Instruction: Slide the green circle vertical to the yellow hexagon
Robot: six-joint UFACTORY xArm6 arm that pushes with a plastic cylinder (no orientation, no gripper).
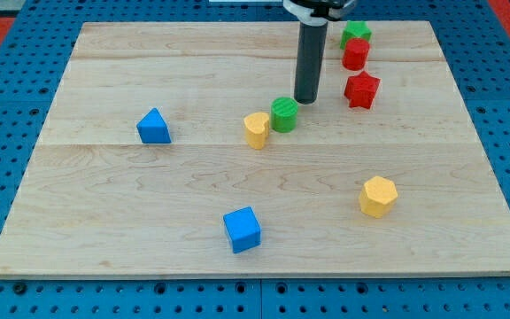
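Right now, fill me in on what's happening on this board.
A single arm is pushing blocks with a dark rod. My tip sits just to the upper right of the green circle, close to it; whether they touch is unclear. The green circle rests against a yellow heart on its left. The yellow hexagon lies well off toward the view's lower right, so the circle is not yet lined up with it.
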